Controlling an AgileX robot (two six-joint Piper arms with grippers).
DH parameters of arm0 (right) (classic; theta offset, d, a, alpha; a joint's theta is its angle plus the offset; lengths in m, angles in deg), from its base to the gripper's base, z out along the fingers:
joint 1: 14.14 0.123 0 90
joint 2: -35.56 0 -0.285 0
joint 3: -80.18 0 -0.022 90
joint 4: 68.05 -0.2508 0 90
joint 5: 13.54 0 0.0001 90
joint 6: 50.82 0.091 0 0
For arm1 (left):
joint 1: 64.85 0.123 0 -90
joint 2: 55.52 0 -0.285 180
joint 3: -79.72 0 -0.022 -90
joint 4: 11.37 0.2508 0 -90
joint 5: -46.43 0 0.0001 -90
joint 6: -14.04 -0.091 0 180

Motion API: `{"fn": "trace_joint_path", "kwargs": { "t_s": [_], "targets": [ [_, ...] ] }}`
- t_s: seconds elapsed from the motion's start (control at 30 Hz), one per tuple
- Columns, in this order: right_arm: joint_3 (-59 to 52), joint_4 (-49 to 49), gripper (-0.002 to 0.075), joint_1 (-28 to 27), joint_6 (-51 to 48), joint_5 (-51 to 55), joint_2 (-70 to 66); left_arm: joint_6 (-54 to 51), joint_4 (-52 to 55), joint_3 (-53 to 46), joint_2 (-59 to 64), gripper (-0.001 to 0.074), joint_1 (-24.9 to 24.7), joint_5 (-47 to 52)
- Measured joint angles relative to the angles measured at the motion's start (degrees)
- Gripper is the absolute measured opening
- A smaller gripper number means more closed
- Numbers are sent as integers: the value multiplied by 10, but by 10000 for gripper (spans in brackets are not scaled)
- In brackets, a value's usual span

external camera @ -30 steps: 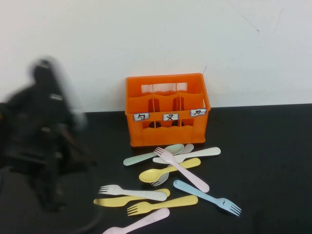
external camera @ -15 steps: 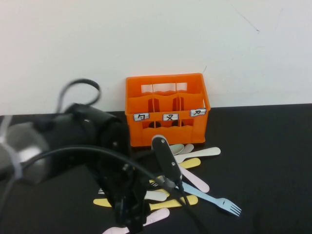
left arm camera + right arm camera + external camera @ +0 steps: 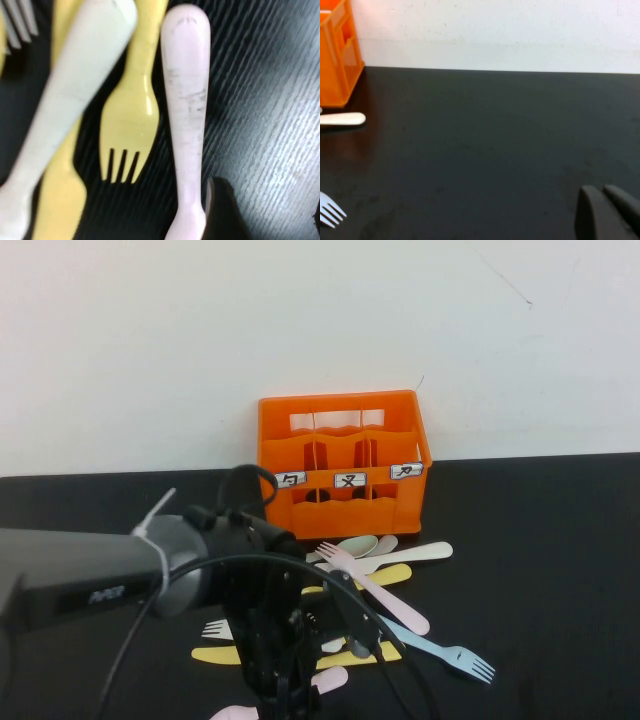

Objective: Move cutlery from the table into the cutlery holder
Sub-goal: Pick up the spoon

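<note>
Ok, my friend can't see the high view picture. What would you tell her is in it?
The left gripper hangs low over pastel cutlery scattered on the black table, in front of an orange cutlery holder. The right gripper is out of sight here.

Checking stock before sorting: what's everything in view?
crate: one, orange, far side of the table, at the wall
cutlery: about ten, pink, blue, yellow, cream, sage, lying loose before the crate, some hidden by the arm
table: one, black
wall: white, behind
left hand: black, open, low over the nearest cutlery
right hand: black, shut, over bare table right of the pile
</note>
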Motion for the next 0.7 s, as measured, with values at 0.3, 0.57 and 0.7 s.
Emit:
{"fn": "trace_joint_path", "kwargs": {
  "t_s": [0.3, 0.57, 0.7],
  "targets": [
    [0, 0, -3, 0, 0, 0, 0, 1, 0, 0, 53, 357, 0, -19],
    [0, 0, -3, 0, 0, 0, 0, 17, 0, 0, 66, 358, 0, -75],
    [0, 0, -3, 0, 0, 0, 0, 31, 10, 0, 66, 357, 0, -81]
  ]
}}
